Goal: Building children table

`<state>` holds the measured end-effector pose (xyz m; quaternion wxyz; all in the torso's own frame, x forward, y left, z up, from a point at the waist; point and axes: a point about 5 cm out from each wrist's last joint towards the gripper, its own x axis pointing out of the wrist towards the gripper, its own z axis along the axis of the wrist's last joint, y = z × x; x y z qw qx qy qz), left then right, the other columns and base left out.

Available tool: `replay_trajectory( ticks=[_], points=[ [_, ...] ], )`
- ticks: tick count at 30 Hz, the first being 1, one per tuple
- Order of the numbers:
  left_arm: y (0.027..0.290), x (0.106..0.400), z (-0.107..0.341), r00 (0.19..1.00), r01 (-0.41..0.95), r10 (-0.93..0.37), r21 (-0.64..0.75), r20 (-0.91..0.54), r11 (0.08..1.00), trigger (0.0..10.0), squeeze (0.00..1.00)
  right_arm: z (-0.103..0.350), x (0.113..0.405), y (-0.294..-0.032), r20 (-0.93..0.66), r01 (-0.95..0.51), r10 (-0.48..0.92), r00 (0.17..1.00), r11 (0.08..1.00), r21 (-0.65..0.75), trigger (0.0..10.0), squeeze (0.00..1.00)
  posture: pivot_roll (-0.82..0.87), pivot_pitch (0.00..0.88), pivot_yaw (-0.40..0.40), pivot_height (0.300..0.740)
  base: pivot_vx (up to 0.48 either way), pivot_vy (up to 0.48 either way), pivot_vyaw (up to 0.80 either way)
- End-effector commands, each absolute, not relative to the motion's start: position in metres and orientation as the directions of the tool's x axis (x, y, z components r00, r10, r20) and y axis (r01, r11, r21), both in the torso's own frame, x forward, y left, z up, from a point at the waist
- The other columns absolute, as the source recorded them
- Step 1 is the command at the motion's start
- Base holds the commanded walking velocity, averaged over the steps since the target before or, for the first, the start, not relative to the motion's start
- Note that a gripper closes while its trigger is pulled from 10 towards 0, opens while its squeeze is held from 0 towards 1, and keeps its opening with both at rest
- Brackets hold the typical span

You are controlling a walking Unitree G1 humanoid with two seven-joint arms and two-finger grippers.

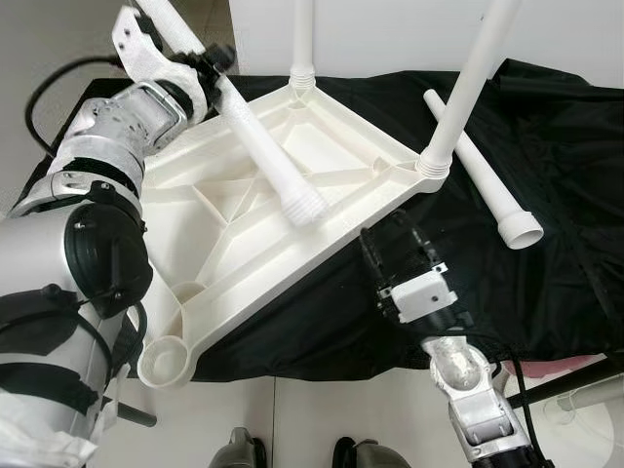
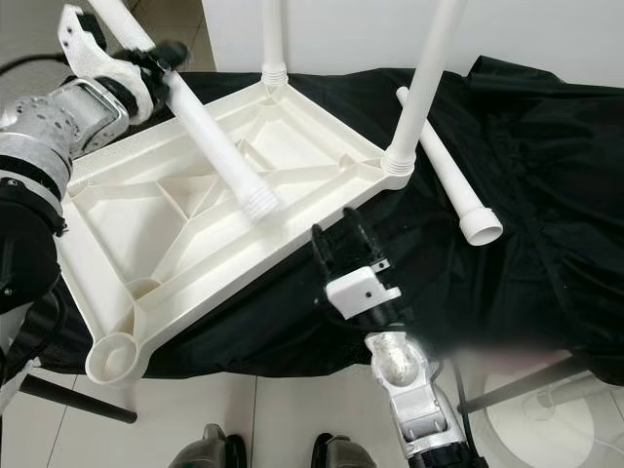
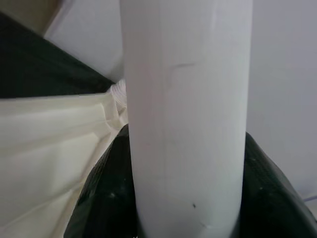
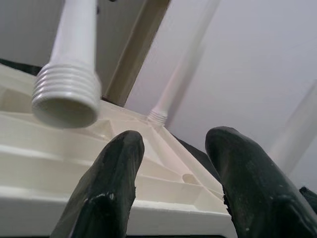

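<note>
A white plastic tabletop [image 1: 255,291] lies upside down on a black cloth [image 1: 546,273]. Two white legs [image 1: 303,39] [image 1: 470,86] stand screwed into its far corners. My left gripper [image 1: 210,70] is shut on a third leg [image 1: 265,154], held slanted, its threaded end [image 1: 304,205] hovering over the ribbed underside. In the left wrist view this leg [image 3: 185,124] sits between the black fingers [image 3: 106,198]. A fourth leg [image 1: 487,185] lies loose on the cloth to the right. My right gripper [image 2: 338,232] is open and empty by the tabletop's near right edge. An empty round socket [image 1: 166,361] shows at the near corner.
The cloth-covered surface ends just in front of my feet [image 1: 244,450] on white floor tiles. A black bar [image 2: 68,400] crosses the floor at the lower left. A white wall [image 1: 390,29] rises behind. A pale round base [image 1: 585,405] sits at the lower right.
</note>
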<state>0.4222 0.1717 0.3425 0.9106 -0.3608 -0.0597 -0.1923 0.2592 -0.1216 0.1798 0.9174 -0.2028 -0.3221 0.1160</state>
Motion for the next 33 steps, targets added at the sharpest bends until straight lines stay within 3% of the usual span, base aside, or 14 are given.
replay_trajectory(
  ticks=[1, 3, 10, 16, 25, 27, 33],
  points=[
    [0.166, 0.417, 0.362, 0.828, 0.559, -0.393, -0.527, 0.4, 0.64, 10.0, 0.0, 0.187, 0.264, -0.124, 0.552, -0.079, 0.299, 0.778, 0.919, -0.387, 10.0, 0.0, -0.1, 0.104, 0.023, 0.74, 0.0, 0.0, 0.0],
    [0.162, 0.414, 0.371, 0.793, 0.594, -0.387, -0.458, 0.471, 0.661, 10.0, 0.0, 0.199, 0.272, -0.123, 0.549, -0.126, 0.276, 0.789, 0.947, -0.296, 10.0, 0.0, -0.1, 0.101, 0.019, 0.74, 0.0, 0.0, 0.0],
    [0.159, 0.412, 0.377, 0.778, 0.579, -0.355, -0.371, 0.519, 0.726, 10.0, 0.0, 0.208, 0.278, -0.119, 0.524, -0.204, 0.281, 0.804, 0.958, -0.201, 10.0, 0.0, -0.09, 0.095, 0.01, 0.74, 0.0, 0.0, 0.0],
    [0.133, 0.399, 0.386, 0.677, 0.602, -0.424, -0.12, 0.602, 0.79, 10.0, 0.0, 0.227, 0.291, -0.118, 0.526, -0.259, 0.257, 0.811, 0.963, -0.072, 10.0, 0.0, -0.08, 0.087, -0.002, 0.74, 0.0, 0.0, 0.0],
    [0.117, 0.387, 0.388, 0.623, 0.545, -0.411, 0.007, 0.666, 0.838, 10.0, 0.0, 0.233, 0.297, -0.111, 0.487, -0.335, 0.329, 0.809, 0.939, -0.079, 10.0, 0.0, -0.08, 0.08, -0.001, 0.74, 0.0, 0.0, 0.0],
    [0.112, 0.383, 0.387, 0.606, 0.531, -0.395, 0.018, 0.691, 0.847, 10.0, 0.0, 0.232, 0.303, -0.108, 0.433, -0.329, 0.378, 0.818, 0.926, -0.187, 10.0, 0.0, -0.08, 0.077, 0.002, 0.74, 0.0, 0.0, 0.0],
    [0.102, 0.375, 0.385, 0.585, 0.524, -0.386, 0.031, 0.714, 0.851, 10.0, 0.0, 0.231, 0.308, -0.104, 0.388, -0.333, 0.401, 0.83, 0.914, -0.232, 10.0, 0.0, -0.09, 0.072, 0.005, 0.74, 0.0, 0.0, 0.0]
  ],
)
